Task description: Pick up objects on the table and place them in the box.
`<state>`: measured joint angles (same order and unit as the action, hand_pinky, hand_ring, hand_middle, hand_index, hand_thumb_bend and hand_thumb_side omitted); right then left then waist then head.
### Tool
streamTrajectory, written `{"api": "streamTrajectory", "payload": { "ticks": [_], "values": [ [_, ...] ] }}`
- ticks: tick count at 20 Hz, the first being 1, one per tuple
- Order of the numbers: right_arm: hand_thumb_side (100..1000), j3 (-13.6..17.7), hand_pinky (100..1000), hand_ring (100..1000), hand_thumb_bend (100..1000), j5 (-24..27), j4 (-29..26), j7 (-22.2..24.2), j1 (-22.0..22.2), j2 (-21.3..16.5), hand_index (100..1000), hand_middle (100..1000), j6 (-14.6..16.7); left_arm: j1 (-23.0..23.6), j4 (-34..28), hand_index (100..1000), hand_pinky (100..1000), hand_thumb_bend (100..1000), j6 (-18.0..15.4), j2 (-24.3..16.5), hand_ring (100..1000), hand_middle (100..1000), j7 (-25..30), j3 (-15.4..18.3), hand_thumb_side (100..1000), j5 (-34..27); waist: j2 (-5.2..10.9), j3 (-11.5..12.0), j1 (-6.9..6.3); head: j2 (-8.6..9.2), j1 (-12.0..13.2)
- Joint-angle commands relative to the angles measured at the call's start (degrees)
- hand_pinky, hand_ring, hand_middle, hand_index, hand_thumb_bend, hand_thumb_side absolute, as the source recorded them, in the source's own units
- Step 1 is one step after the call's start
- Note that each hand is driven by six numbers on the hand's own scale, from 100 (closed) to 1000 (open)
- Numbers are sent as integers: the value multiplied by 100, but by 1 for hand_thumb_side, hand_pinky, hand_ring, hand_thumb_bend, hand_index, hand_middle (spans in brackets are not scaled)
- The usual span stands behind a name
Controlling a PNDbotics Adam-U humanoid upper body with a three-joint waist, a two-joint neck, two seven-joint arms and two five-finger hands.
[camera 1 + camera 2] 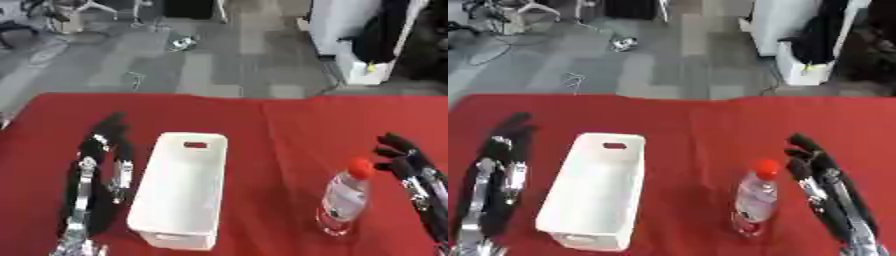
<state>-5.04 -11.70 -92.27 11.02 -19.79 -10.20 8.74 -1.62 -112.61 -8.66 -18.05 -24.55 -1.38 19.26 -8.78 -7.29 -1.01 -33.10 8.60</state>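
A clear plastic bottle [346,200] with a red cap stands upright on the red table [280,125], right of centre. A white rectangular box [181,187] with a handle slot lies left of centre; nothing shows inside it. My right hand [822,172] is open, fingers straight, just right of the bottle and apart from it. My left hand [105,150] is open too, fingers stretched out well above the table, close to the box's left wall.
The table's far edge runs across the middle of the view; beyond it is grey floor with cables, chair legs and a white cabinet [350,30]. Bare red cloth lies between box and bottle.
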Motion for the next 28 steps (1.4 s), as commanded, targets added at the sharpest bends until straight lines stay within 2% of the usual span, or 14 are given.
{"api": "streamTrajectory", "payload": {
  "ticks": [1,3,4,5,6,7,8,9,10,12,16,19,23,28],
  "values": [
    [804,0,784,888,624,-115,-23,272,-21,-141,978,914,54,-33,-44,935,824,122,-6,-8,847,852,37,23,888,29,48,-9,-5,-177,-11],
    [766,-7,788,897,645,-198,12,491,0,-170,990,924,79,-31,-34,936,824,122,-1,-5,847,852,47,24,888,26,43,-17,-1,-266,8],
    [704,-20,804,923,673,-249,29,622,14,-192,1000,943,85,-30,-29,936,825,122,3,-4,848,852,50,25,888,24,40,-21,0,-299,18],
    [731,-25,796,911,662,-300,39,750,25,-209,1000,934,90,-28,-25,936,824,122,5,-3,848,852,53,26,888,23,39,-27,0,-319,27],
    [652,-30,817,943,692,-354,48,873,40,-232,1000,960,87,-27,-21,936,825,121,7,-3,848,852,58,26,888,22,37,-31,1,-331,39],
    [669,-32,813,938,685,-410,52,988,52,-252,1000,955,78,-26,-17,936,825,121,9,-1,848,852,62,26,888,20,37,-36,0,-340,48],
    [603,-33,830,961,696,-459,57,1082,65,-275,1000,972,63,-25,-13,936,825,121,10,-1,848,853,67,26,888,20,36,-39,2,-343,58],
    [616,-40,828,957,696,-536,74,1192,77,-314,1000,968,13,-25,-7,936,825,121,12,-1,848,853,72,25,888,20,37,-44,2,-347,65],
    [516,-38,860,971,680,-597,93,1275,89,-342,1000,980,-57,-25,-3,941,826,125,14,-1,848,854,76,24,884,21,38,-50,2,-352,69],
    [470,-31,914,990,681,-683,147,1411,97,-386,1000,990,-313,-24,5,941,826,124,17,0,849,855,78,23,883,23,39,-59,-1,-360,71],
    [474,-33,978,1000,700,-729,177,1663,89,-409,1000,1000,-789,-20,8,940,827,122,19,0,849,855,89,21,882,27,39,-56,-18,-373,85],
    [517,-39,977,1000,697,-769,134,1839,86,-402,1000,1000,-929,-18,7,941,827,120,20,2,849,856,100,15,882,24,42,-49,-30,-376,89],
    [593,-19,937,989,715,-695,53,1787,86,-371,1000,984,-879,-18,10,940,828,118,16,5,849,856,122,4,882,17,50,-28,-31,-347,87],
    [631,-73,883,949,718,-753,53,1329,26,-270,976,939,-580,-31,8,940,829,116,8,2,849,857,157,-18,883,1,55,39,-30,-263,113]
  ]
}}
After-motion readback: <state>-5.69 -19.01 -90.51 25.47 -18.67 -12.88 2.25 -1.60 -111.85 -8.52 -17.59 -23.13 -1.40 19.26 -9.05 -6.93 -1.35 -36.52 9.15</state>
